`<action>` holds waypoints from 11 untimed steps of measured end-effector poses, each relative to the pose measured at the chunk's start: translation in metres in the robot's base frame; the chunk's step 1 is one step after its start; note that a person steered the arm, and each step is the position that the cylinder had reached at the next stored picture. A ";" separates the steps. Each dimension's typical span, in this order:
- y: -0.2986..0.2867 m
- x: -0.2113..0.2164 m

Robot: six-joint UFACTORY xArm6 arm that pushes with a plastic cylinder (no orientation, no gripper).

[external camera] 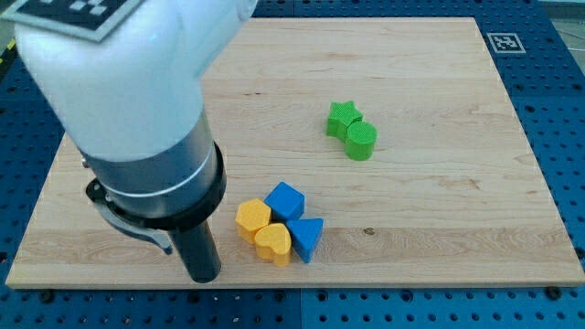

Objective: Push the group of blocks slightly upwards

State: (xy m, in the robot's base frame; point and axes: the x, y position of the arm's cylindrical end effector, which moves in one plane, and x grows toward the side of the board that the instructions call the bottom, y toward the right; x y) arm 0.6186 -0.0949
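A tight group of blocks sits near the view's bottom centre: a blue cube (286, 200), a blue triangle (307, 238), a yellow hexagon-like block (252, 217) and a yellow heart (272, 243), all touching. My tip (204, 277) is at the view's bottom left, just left of the yellow blocks with a small gap. A green star (342, 117) and a green rounded block (361, 140) touch each other further up and to the right.
The wooden board (439, 219) lies on a blue perforated table. The arm's white and black body (137, 119) covers the board's left part. A fiducial tag (502, 42) sits at the board's top right corner.
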 end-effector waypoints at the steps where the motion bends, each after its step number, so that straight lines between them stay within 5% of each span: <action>1: 0.020 0.000; 5: 0.125 0.000; 11: 0.065 -0.022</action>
